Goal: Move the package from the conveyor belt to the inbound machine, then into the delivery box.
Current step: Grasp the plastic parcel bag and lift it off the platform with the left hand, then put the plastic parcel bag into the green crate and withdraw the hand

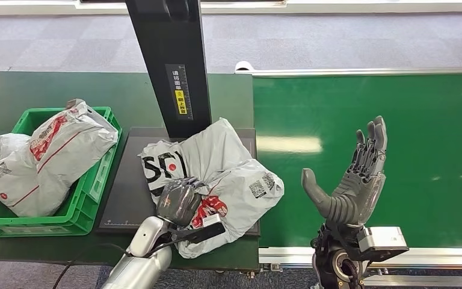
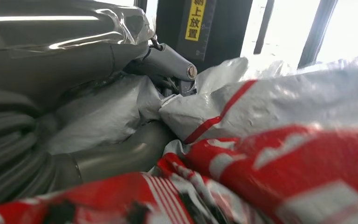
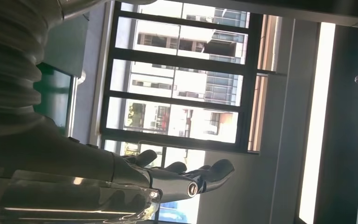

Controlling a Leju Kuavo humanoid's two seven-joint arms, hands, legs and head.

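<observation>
package (image 1: 216, 174), a crumpled grey mailing bag with black letters and red print, lies on the dark flat plate of the inbound machine (image 1: 126, 198), at the foot of the machine's black post (image 1: 168, 60). the left hand (image 1: 179, 201) rests on the package's near part with its fingers curled into the plastic, gripping it; the left wrist view shows grey film bunched between the thumb (image 2: 168, 63) and the fingers, with the red-and-white print (image 2: 279, 172) close against the palm side.

beyond the right hand spreads the green conveyor belt (image 1: 397, 120), with a strip of glare on it. the right hand (image 1: 352, 180) is raised above the belt's near part, palm turned toward the left hand, fingers slightly curved and close together, thumb out, holding nothing. the right wrist view looks past those fingers (image 3: 214, 170) to a large window (image 3: 182, 79).

out past the left hand, away from the right one, a green crate (image 1: 90, 198) stands just beside the machine's plate. it holds other grey bags (image 1: 48, 156) with red markings, heaped above its rim.

a yellow and black label (image 1: 180, 90) sits on the post, above the package.
</observation>
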